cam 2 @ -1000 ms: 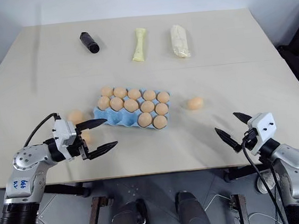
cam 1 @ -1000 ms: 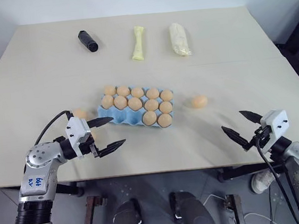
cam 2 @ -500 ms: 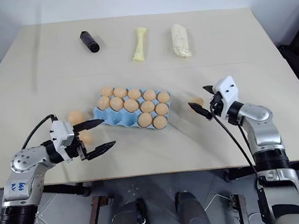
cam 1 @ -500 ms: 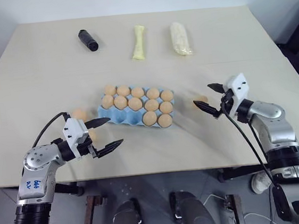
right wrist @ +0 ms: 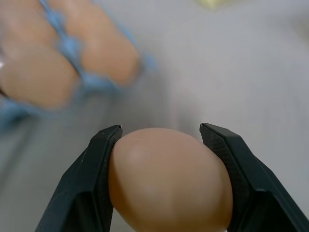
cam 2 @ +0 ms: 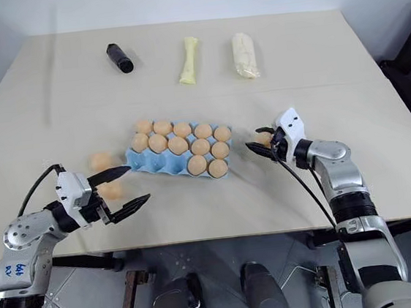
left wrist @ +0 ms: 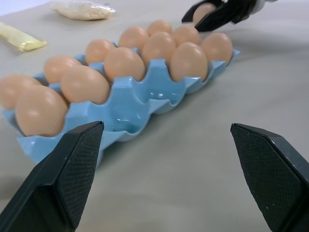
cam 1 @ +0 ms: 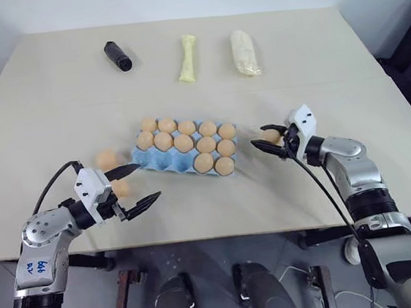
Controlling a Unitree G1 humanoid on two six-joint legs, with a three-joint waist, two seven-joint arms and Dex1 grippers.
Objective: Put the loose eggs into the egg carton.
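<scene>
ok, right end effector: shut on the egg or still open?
Shut on it. In the right wrist view both fingers press the sides of the loose egg; the right end effector sits just right of the egg carton.

Even, soft light; right wrist background blurred (carton included)

Your left gripper (cam 1: 134,185) hangs at about 8 o'clock in the head view, low over the near left of the table, its two black fingers spread wide and pointing toward 3 o'clock, with nothing between them; the forearm runs back toward 7 o'clock with the elbow bent. Your right gripper (cam 1: 266,139) sits at about 3 o'clock, pointing toward 9 o'clock, and its fingers (right wrist: 99,169) are pressed against both sides of an egg (right wrist: 169,181). The right forearm slants back and down toward 5 o'clock, wrist cocked inward.
</scene>
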